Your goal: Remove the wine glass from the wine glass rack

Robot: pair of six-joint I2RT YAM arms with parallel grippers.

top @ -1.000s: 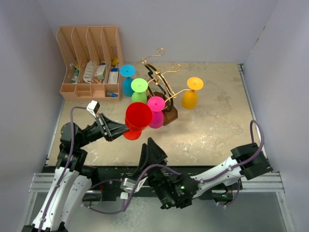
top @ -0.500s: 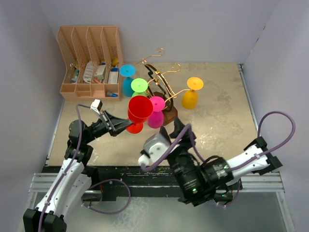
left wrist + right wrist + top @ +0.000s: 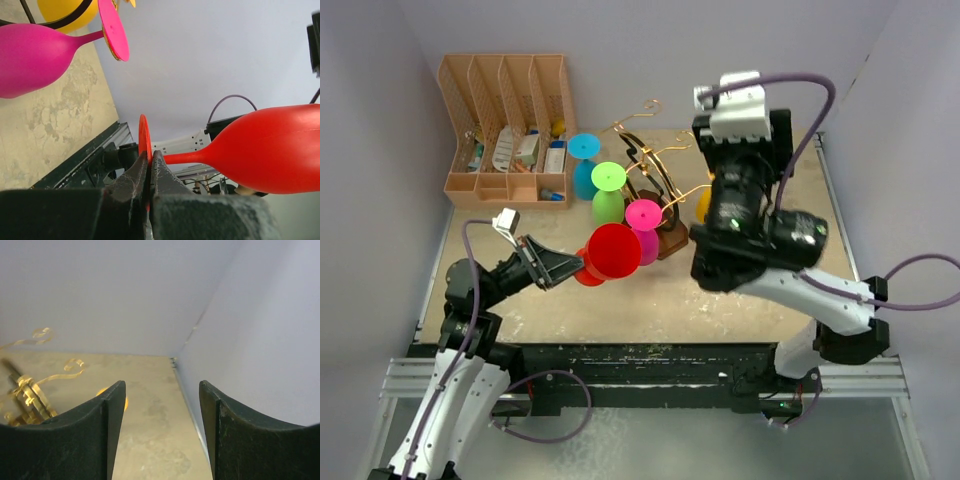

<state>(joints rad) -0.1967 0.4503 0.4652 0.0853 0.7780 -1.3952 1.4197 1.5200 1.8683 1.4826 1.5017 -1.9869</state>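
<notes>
Only the right claw has changed place: left claw [image 3: 150,167], clamped on the foot of the red wine glass [image 3: 613,250], still holds it clear of the rack [image 3: 655,160] ahead of its tips; right claw [image 3: 162,390], fingers apart, has swung up beside the rack, probably for another glass.

Seen from above, the right arm [image 3: 760,235] covers nearly all of the yellow glass [image 3: 55,7], the right pincer [image 3: 161,390] and the end of one scroll arm of the wine glass rack [image 3: 670,235]. The red wine glass [image 3: 613,250] hides most of its own foot. The left wrist view cuts its bowl at the right edge and the pink glass [image 3: 35,55] at the left. The right wrist view shows the rack blurred. What fills the organiser [image 3: 485,75] is too small to tell.
</notes>
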